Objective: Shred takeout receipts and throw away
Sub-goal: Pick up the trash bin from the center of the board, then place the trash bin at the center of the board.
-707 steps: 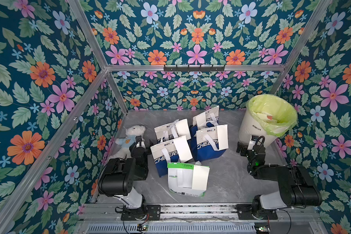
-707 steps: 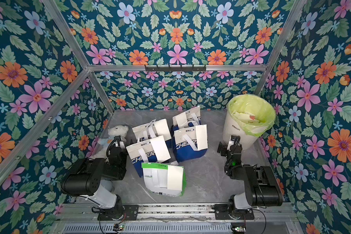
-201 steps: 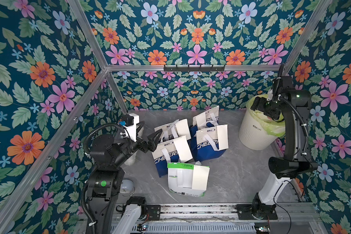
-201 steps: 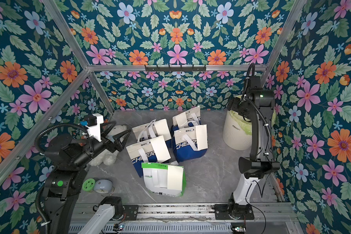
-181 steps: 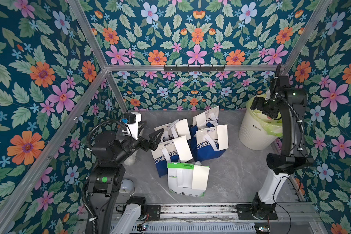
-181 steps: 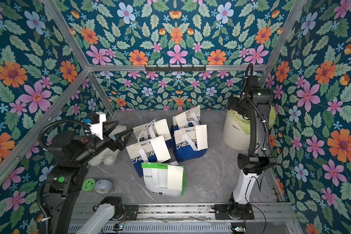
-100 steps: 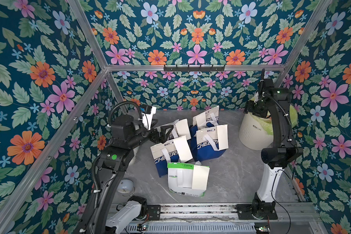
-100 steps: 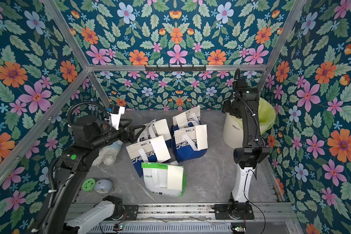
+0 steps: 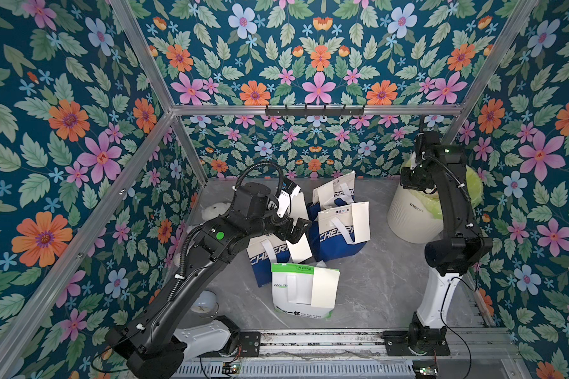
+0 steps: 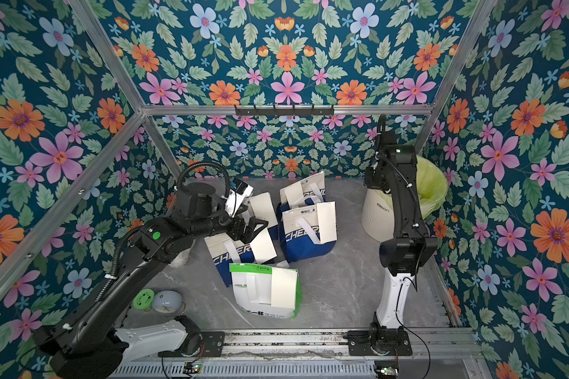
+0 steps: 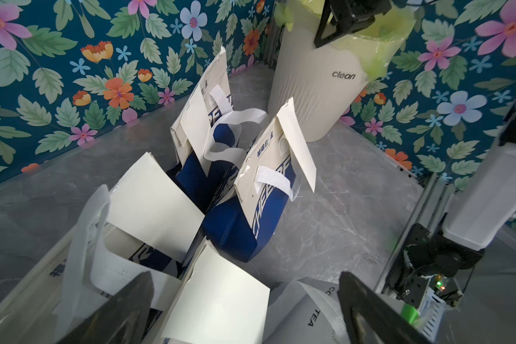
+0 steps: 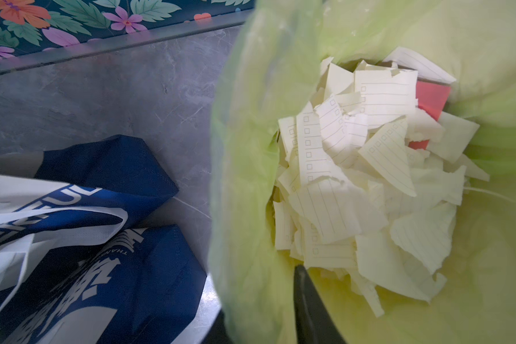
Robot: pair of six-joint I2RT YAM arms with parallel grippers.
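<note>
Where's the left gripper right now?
In both top views the left gripper is open near the table's middle, above the receipt on the front-left blue-and-white bag, just behind the green-and-white bag.

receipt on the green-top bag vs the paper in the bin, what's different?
The receipt on the green-top bag is one whole sheet; the scraps in the bin are torn pieces. The receipt looks blank; many scraps show ruled lines and checkboxes. The receipt sits flat on the bag's face; the scraps lie heaped. Both are pale paper.
</note>
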